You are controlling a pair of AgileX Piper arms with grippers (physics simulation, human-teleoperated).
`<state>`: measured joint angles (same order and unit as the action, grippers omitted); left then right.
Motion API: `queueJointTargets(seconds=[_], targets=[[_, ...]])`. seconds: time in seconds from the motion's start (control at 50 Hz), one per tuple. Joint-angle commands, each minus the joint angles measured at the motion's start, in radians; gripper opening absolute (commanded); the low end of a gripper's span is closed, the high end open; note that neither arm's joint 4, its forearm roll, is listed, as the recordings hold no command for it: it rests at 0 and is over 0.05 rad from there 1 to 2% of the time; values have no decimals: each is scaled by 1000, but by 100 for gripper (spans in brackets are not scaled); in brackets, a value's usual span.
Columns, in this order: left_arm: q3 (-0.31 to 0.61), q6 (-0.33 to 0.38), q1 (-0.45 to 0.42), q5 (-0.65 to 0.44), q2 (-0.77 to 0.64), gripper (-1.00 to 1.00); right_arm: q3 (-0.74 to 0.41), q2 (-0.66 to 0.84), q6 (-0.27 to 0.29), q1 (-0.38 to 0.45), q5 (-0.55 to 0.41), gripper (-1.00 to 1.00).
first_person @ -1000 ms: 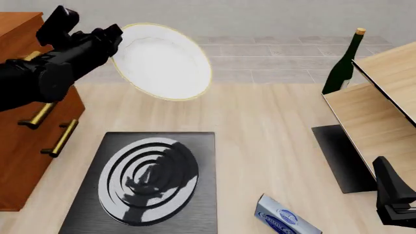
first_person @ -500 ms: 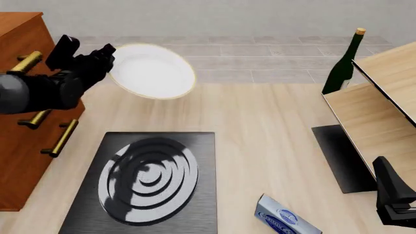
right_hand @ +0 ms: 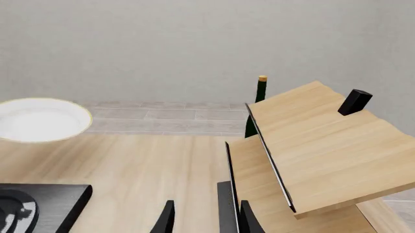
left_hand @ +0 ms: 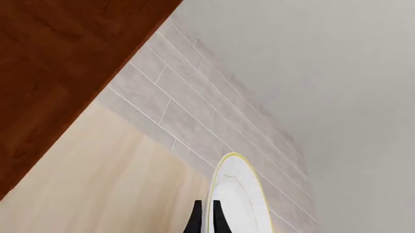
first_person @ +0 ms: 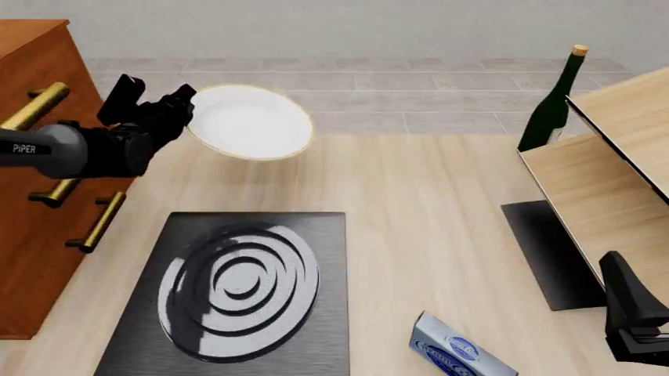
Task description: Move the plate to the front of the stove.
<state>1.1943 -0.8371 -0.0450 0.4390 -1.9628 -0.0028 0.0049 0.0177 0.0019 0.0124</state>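
Left gripper (first_person: 180, 106) clamped the plate (first_person: 251, 123) by its edge.
The round, glossy white, gold-rimmed plate was beyond the flat black stove (first_person: 235, 291) with silver rings; right gripper (right_hand: 204, 218) stood slightly parted, empty.

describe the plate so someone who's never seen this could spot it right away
Start at the black stove with its ringed silver burner. Beyond it, by the brown drawer cabinet, the left hand grips the plate by its edge. It is plain white with a thin gold rim, unlike the burner.
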Motion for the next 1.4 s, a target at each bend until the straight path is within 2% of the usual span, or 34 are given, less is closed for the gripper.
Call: queueJointTargets(seconds=[0.02, 0.62, 1.4], targets=[[56, -2, 11, -2, -58, -100, 0, 0, 0, 0, 0, 100], [193, 5, 13, -38, -202, -100, 0, 0, 0, 0, 0, 100], [271, 17, 14, -77, -295, -100, 0, 0, 0, 0, 0, 100]])
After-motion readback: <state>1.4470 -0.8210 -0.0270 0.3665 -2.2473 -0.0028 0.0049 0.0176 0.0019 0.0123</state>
